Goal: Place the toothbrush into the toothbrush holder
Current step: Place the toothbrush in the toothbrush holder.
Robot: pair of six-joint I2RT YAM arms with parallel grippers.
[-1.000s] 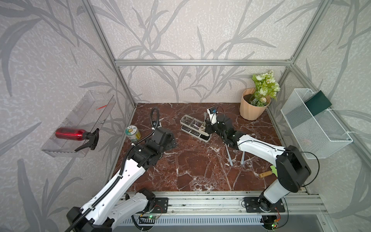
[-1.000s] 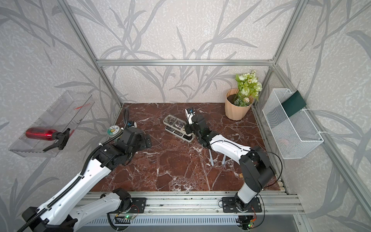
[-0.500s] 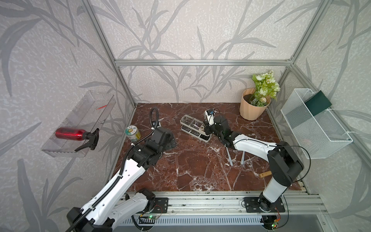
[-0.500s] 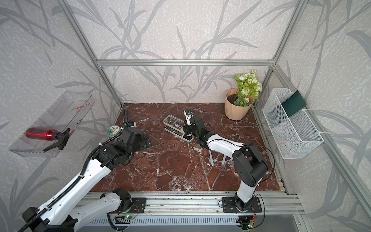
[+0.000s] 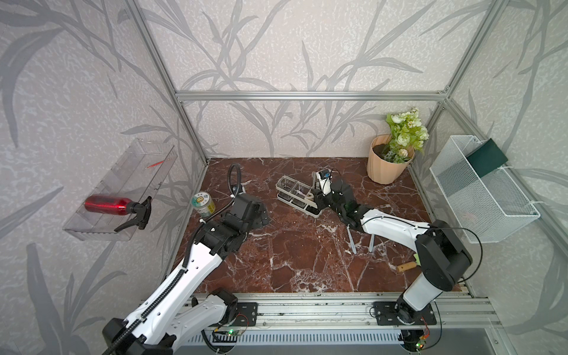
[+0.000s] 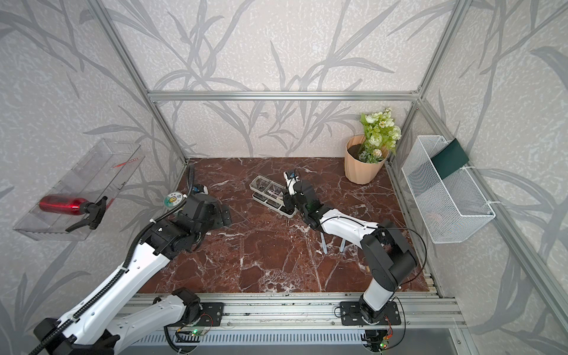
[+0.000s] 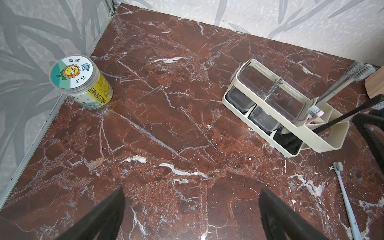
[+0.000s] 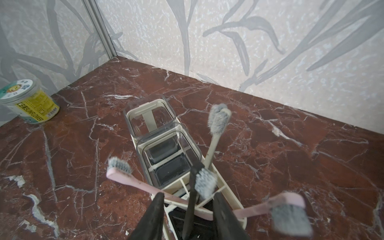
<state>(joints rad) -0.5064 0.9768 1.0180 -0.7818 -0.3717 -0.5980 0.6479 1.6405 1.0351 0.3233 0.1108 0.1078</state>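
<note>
The cream-white toothbrush holder (image 5: 295, 194) (image 6: 270, 196) (image 7: 324, 142) (image 8: 145, 109) lies mid-table with two clear cups. A black toothbrush (image 8: 192, 205) (image 7: 336, 120) stands in its slotted end, bristles up. My right gripper (image 8: 188, 195) (image 5: 318, 199) (image 6: 290, 199) hovers over that end, open; both jaws stand off the black handle. A cream toothbrush (image 8: 215, 143) and two pink ones (image 8: 133, 182) also lean in the slots. My left gripper (image 7: 191, 189) (image 5: 261, 215) is wide open over bare marble, left of the holder.
Two pale toothbrushes (image 5: 352, 239) (image 5: 372, 241) lie on the marble under the right arm. A sunflower-label can (image 5: 203, 203) stands at the left wall, a peach flower pot (image 5: 385, 167) at the back right. A mesh basket (image 5: 479, 196) hangs on the right wall.
The right gripper's jaws have parted from the black toothbrush, which now stands on its own in the holder. The left arm has not moved.
</note>
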